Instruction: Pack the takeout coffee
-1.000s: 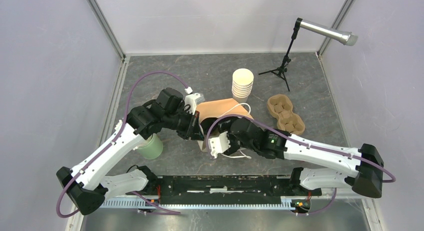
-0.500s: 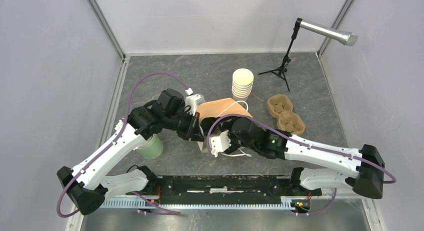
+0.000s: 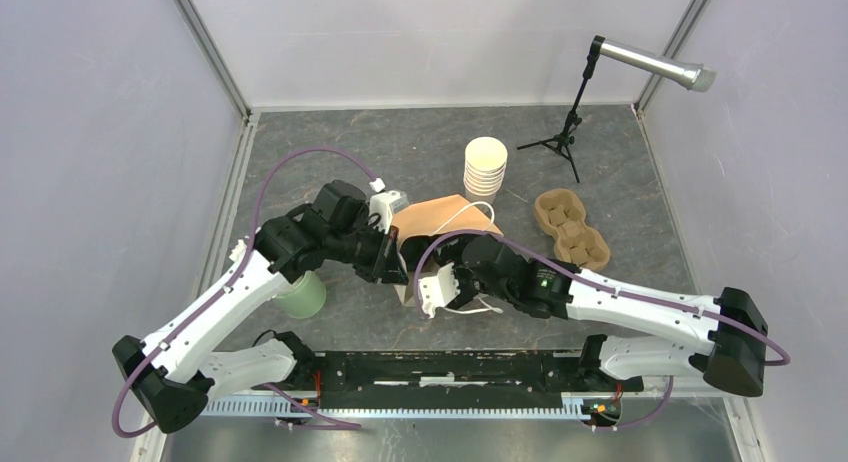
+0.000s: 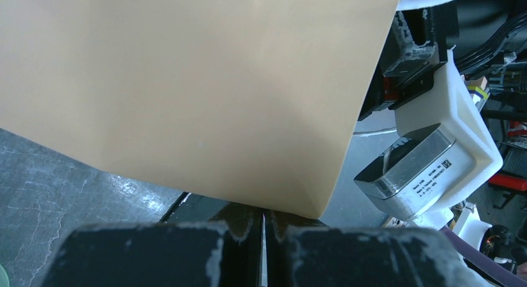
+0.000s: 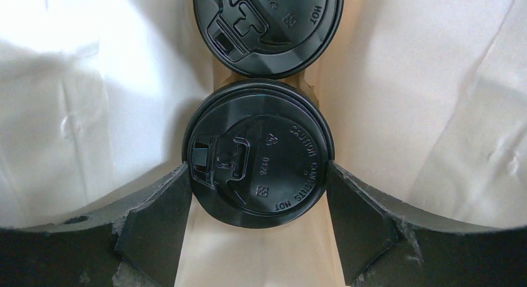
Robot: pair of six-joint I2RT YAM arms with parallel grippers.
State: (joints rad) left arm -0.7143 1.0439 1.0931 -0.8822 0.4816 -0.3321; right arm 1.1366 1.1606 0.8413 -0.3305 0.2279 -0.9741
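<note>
A grey table [image 3: 330, 162] carries a tan paper bag [image 3: 440, 214] at its centre, and both arms meet over it. The left gripper [image 4: 262, 231], fingers pressed together, pinches the bag's edge. A stack of lidless cream cups [image 3: 485, 170] stands behind the bag, and a cardboard cup carrier [image 3: 572, 227] lies to its right. Inside the bag, the right gripper [image 5: 258, 172], spread wide, clasps the black-lidded nearer coffee [image 5: 258, 153] on both sides. The farther coffee [image 5: 267, 26] sits just beyond it.
</note>
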